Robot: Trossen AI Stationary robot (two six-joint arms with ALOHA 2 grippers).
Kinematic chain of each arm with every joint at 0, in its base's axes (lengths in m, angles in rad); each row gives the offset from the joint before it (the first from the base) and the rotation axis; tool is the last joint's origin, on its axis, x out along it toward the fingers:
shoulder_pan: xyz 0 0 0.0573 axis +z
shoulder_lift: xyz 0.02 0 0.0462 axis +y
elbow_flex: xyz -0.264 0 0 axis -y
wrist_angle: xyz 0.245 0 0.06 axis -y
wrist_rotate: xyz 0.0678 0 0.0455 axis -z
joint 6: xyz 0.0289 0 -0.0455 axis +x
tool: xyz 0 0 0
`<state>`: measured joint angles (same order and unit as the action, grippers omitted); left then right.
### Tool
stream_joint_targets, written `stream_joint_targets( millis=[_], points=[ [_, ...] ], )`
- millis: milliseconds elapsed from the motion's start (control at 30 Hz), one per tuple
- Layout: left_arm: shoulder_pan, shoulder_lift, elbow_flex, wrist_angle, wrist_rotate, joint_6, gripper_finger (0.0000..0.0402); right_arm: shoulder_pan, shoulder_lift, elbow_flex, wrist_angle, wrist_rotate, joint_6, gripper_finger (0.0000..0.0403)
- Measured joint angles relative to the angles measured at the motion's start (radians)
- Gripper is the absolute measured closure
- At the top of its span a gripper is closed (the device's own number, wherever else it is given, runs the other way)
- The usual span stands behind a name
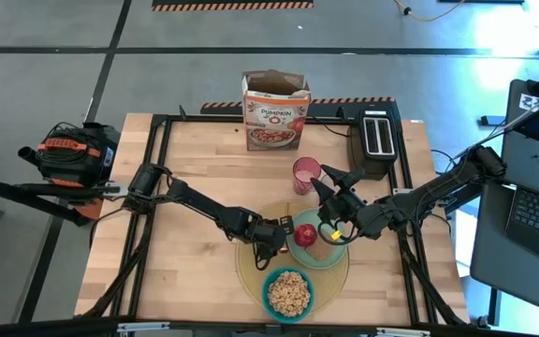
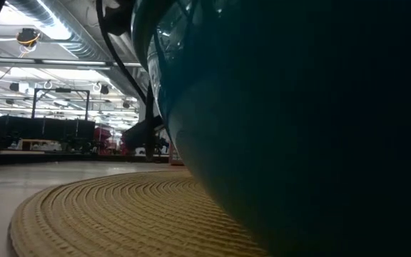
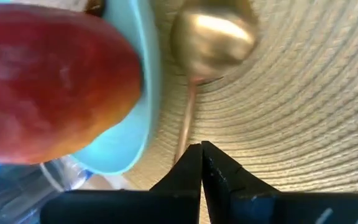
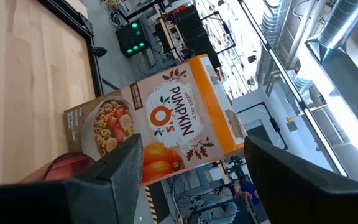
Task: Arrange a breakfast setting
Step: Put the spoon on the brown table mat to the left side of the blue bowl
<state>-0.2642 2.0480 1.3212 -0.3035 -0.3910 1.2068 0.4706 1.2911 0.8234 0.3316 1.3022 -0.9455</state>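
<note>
The round yellow placemat [image 1: 251, 267] lies at the table's near middle. On it sit the pale green plate [image 1: 330, 257] with the red apple [image 1: 304, 234] and the brown toast [image 1: 324, 249], and the blue bowl [image 1: 288, 293] of cereal. The pink cup [image 1: 305, 173] stands beyond the mat. The gold spoon [image 3: 213, 37] lies on the mat beside the plate [image 3: 126, 137]. My left gripper [image 3: 202, 152] is shut just over the spoon's handle end. My right gripper [image 1: 327, 182] is open and empty above the table by the pink cup. I cannot make out the clear mug. My left gripper's shut fingertips stand level over the placemat at the spoon's handle end [image 3: 180, 146]. The handle runs in behind one finger [image 3: 188, 171], which hides its end. I cannot tell whether the fingers touch it.
A cereal box [image 1: 275, 110] and a black toaster [image 1: 376, 140] stand at the table's far edge. The blue bowl [image 2: 298, 128] fills most of the low view, with the placemat [image 2: 120, 214] under it. Bare wood lies to the left [image 1: 185, 168].
</note>
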Motion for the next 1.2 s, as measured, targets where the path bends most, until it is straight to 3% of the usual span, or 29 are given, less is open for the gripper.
stream_joint_targets(
  millis=[433, 700, 800, 967, 1200],
  points=[
    [0.002, 0.0, 0.006, 0.001, 0.113, 0.06, 0.0398, 0.0, 0.0, 0.0, 0.001, 0.0, 0.0, 0.0155],
    [0.002, -0.001, 0.063, 0.015, 0.153, 0.041, 0.0318, -0.008, 0.0, 0.0, 0.0, 0.0, 0.003, 0.0155],
    [0.002, -0.002, 0.066, -0.005, 0.128, 0.03, 0.0298, -0.007, 0.0, 0.0, -0.002, 0.0, 0.003, 0.0155],
    [0.005, -0.002, 0.066, -0.075, 0.003, -0.014, 0.0291, -0.007, 0.0, 0.0, -0.02, 0.0, 0.007, 0.0155],
    [0.009, -0.002, 0.065, -0.141, 0.078, -0.098, 0.029, -0.006, -0.006, 0.0, -0.027, 0.0, 0.024, 0.0155]
  ],
)
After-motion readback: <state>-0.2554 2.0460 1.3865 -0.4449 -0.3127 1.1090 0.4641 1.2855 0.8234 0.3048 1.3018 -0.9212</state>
